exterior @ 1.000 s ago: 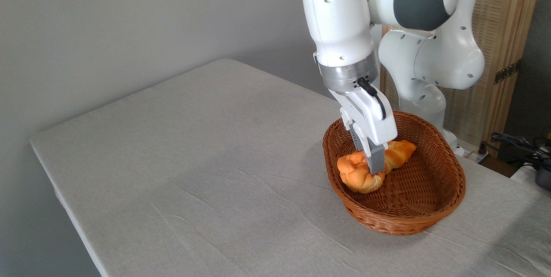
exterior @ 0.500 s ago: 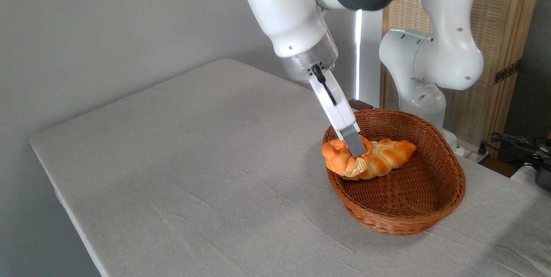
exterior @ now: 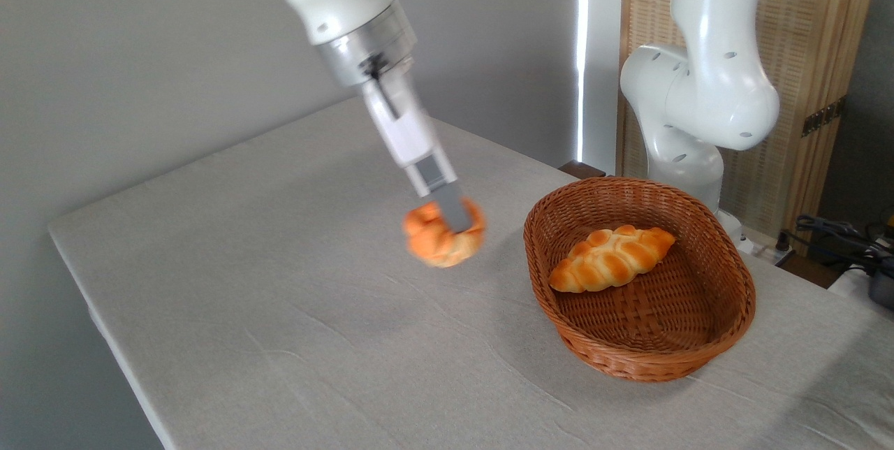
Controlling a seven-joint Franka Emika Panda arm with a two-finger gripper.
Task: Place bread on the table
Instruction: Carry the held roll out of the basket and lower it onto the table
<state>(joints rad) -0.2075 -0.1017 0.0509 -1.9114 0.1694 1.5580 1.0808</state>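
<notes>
Bread [exterior: 443, 239] is out of the basket [exterior: 726, 338] now, pinched in the claw [exterior: 455, 223] and hanging in the air over the bare grey table [exterior: 279, 282], left of the wicker rim. A second ago the claw was down inside the basket, closing on that round bun beside the longer braided loaf [exterior: 612, 258]; half a second ago it was lifting it over the left edge. The arm has since swung left and up, and the loaf lies alone in the basket. To my eye the hard part is done: what remains is lowering the bun to the cloth and letting go.
</notes>
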